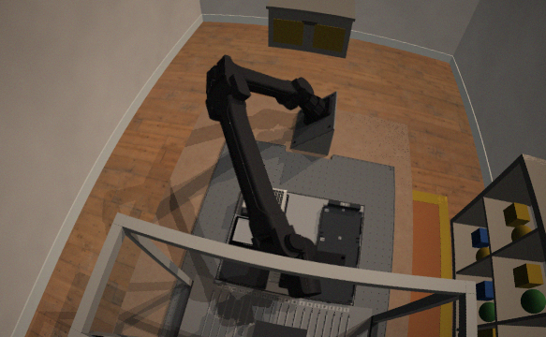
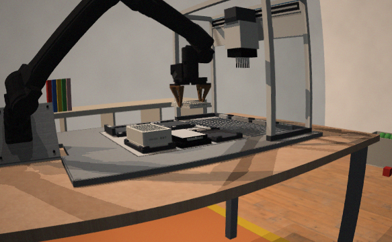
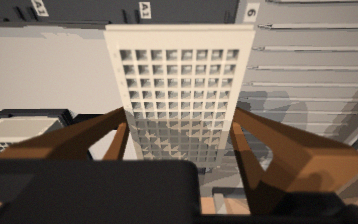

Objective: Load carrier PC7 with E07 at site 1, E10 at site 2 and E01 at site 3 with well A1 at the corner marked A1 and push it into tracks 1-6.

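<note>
Clamped in the claw (image 2: 189, 97), the white plate (image 3: 180, 95) is carried toward the tray (image 1: 340, 229); lowering onto site 3 is needed.

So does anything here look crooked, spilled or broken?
Nothing stands out. The gripper holds a white 96-well plate level in the air above the deck, and the deep-well block sits square in its nest.

The wooden worktop (image 2: 189, 188) carries a grey perforated deck plate (image 2: 115, 161), the arm's grey mounting bracket (image 2: 44, 134) beside it, and the instrument's frame (image 2: 270, 84) on that plate.
</note>
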`<state>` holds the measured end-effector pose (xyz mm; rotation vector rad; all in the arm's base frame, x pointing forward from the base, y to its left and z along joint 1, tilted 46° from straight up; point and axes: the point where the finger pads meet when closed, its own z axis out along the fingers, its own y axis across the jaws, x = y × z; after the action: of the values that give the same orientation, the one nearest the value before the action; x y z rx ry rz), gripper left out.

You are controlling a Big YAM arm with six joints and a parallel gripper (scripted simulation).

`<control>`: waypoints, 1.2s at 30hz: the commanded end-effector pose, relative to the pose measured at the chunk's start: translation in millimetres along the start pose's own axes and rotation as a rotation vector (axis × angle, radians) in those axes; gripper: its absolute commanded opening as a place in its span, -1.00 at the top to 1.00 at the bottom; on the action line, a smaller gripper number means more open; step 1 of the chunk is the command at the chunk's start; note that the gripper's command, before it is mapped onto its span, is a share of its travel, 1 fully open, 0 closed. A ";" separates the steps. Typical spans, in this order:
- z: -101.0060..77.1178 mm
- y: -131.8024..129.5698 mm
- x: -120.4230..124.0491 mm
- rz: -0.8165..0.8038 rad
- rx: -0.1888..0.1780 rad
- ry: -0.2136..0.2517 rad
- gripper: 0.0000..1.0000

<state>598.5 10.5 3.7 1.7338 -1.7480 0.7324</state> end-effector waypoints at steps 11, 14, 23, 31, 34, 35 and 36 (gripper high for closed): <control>-32.8 -13.9 -59.6 0.016 0.057 -0.016 1.00; -32.9 -13.1 -71.8 0.014 0.056 -0.016 1.00; -33.1 -12.4 -100.3 0.014 0.056 -0.017 1.00; -33.3 -11.5 -132.8 0.015 0.056 -0.018 1.00; -33.4 -12.0 -138.0 0.015 0.057 -0.017 1.00; -41.9 -15.4 -131.3 0.027 0.068 -0.024 1.00; -52.6 -19.4 -122.4 0.042 0.083 -0.032 1.00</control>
<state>594.4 94.6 -90.4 1.7328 -1.7360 0.7273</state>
